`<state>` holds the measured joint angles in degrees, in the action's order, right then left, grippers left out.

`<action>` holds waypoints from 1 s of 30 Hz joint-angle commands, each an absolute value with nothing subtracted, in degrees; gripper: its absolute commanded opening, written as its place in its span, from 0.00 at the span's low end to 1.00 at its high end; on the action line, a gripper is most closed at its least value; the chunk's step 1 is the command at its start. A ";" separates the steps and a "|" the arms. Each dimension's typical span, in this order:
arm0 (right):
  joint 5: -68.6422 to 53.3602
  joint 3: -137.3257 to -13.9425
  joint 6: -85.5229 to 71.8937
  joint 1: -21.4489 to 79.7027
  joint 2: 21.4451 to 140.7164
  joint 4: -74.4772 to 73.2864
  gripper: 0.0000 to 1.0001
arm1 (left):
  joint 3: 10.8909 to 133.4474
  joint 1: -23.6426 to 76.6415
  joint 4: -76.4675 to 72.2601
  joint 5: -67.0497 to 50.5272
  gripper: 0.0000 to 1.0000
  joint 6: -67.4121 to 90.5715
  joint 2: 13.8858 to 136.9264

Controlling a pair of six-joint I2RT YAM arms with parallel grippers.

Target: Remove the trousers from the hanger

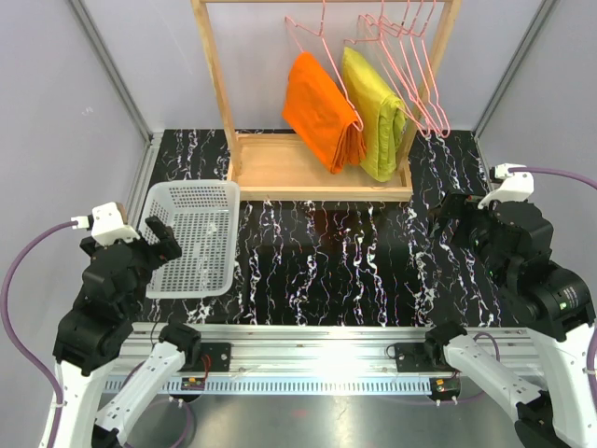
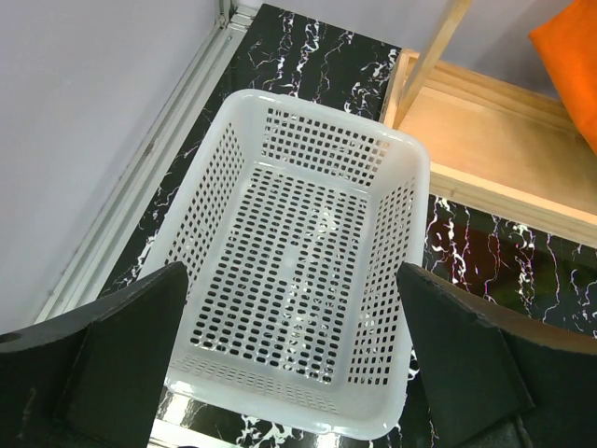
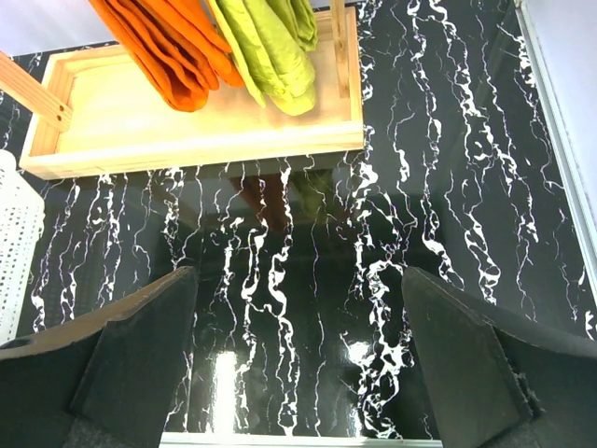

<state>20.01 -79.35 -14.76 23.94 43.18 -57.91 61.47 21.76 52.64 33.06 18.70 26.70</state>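
Observation:
The orange trousers hang folded over a pink wire hanger on the wooden rack's top rail at the back. Their lower end shows in the right wrist view, and a corner shows in the left wrist view. My left gripper is open and empty, held above the near end of the white basket. My right gripper is open and empty over the black marbled table, well in front of the rack.
A yellow-green garment hangs to the right of the trousers, with several empty pink hangers beside it. The wooden rack has a tray base and two uprights. The white basket lies at the left. Grey walls enclose the table.

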 commanded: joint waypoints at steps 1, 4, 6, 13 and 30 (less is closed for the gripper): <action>19.25 -79.36 -13.54 23.82 42.98 -54.75 0.99 | 61.79 22.06 50.18 34.89 0.99 19.77 26.02; 17.76 -80.07 -13.18 23.91 43.33 -54.49 1.00 | 62.23 22.06 50.45 35.68 0.99 20.30 25.23; 15.83 -81.03 -13.01 23.82 43.33 -52.83 0.99 | 62.31 22.06 50.10 35.51 0.99 20.30 24.44; 0.29 -92.27 -14.68 23.82 51.57 -49.57 1.00 | 63.37 22.06 50.62 34.28 0.99 21.09 24.17; -0.97 -127.52 -11.95 25.31 89.11 -49.74 0.79 | 63.37 22.06 49.92 25.67 0.99 23.99 26.10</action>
<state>-2.35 -122.30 -13.43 24.40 85.86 -49.82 61.78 21.76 52.64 28.75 22.92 24.84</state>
